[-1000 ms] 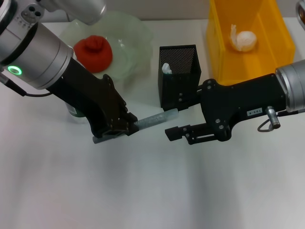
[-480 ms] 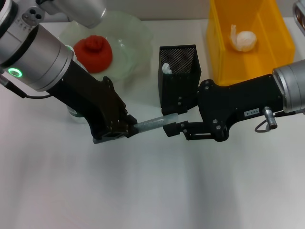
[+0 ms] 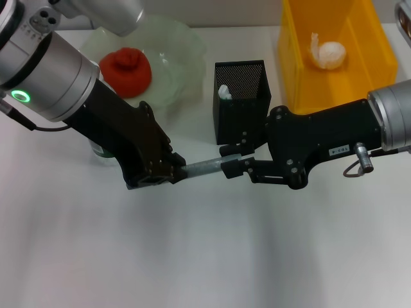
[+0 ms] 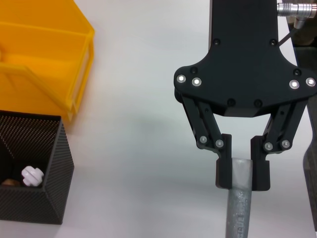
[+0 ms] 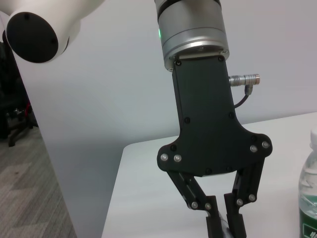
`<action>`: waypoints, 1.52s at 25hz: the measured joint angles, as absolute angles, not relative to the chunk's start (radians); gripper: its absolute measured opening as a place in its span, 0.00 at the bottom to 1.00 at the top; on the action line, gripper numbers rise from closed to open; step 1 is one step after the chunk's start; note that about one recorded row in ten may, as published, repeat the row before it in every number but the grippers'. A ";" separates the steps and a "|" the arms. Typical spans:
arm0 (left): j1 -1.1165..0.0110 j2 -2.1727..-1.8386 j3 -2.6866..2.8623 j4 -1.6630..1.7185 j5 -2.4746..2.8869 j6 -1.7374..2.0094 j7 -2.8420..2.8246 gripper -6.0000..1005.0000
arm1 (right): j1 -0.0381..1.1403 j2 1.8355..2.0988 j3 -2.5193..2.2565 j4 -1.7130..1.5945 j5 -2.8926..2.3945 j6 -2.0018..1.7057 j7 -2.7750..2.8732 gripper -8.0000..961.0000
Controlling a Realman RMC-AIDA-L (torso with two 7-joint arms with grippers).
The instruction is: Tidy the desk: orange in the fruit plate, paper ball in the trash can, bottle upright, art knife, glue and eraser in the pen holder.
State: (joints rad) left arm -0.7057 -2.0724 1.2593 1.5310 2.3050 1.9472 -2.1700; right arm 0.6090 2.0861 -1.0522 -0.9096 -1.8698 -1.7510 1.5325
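The left gripper point(image 3: 172, 172) clamps one end of a grey glue stick point(image 3: 204, 168), held level above the table point(image 3: 192, 256); the right gripper point(image 3: 230, 168), a second ago clear of the stick, now has its fingers closing on the far end, just in front of the pen holder point(image 3: 239, 109); the left arm hides most of the bottle point(image 5: 308, 198), cut off in the right wrist view; both forearms reach inward; the orange point(image 3: 126, 70) sits in the fruit plate point(image 3: 186, 48); the paper ball point(image 3: 331, 53) lies in the trash can point(image 3: 369, 38).
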 joint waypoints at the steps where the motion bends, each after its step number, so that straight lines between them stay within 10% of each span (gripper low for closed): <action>1: -0.706 -2.072 1.259 1.531 2.305 1.947 -2.170 0.18 | 0.609 2.086 -1.052 -0.910 -1.870 -1.751 1.532 0.25; 32: -0.703 -2.072 1.250 1.525 2.305 1.939 -2.169 0.23 | 0.609 2.086 -1.052 -0.910 -1.870 -1.753 1.532 0.18; 38: -0.699 -2.071 1.248 1.525 2.304 1.937 -2.161 0.45 | 0.605 2.086 -1.044 -0.910 -1.870 -1.749 1.532 0.18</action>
